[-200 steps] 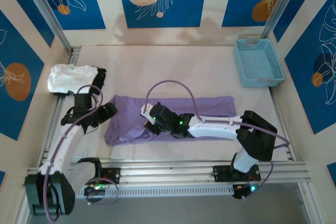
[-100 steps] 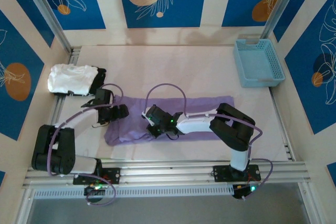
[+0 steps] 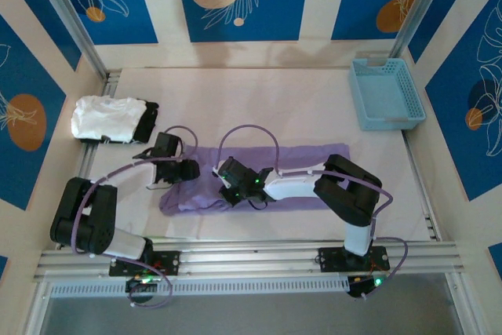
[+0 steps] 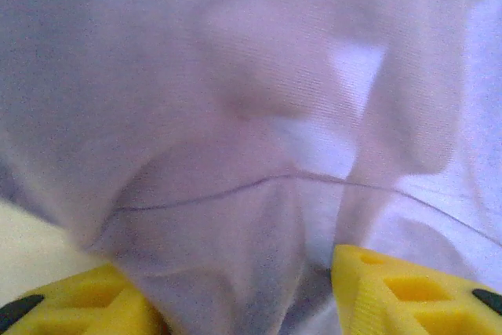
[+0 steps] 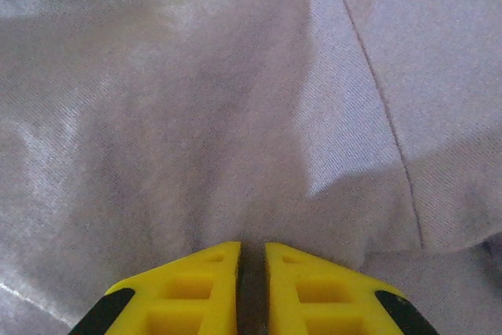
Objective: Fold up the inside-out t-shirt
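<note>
Lavender inside-out t-shirt [image 3: 314,154] lies folded lengthwise on the counter [image 3: 259,100]; crosswise folds remain. At its nine o'clock end, left fingers [image 4: 408,292] straddle fabric, grip unclear; right fingers [image 5: 204,288] pinch cloth.

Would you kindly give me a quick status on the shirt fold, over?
Left claw open, astride a fold of the shirt. Right claw shut on it. White clothes far left, apart, nothing in the way.

You are swinging the left gripper [image 3: 185,170] in from the bare table onto the left end of the inside-out t-shirt [image 3: 314,156], bunching that end slightly rightward, and you are folding the right arm's elbow inward.
</note>
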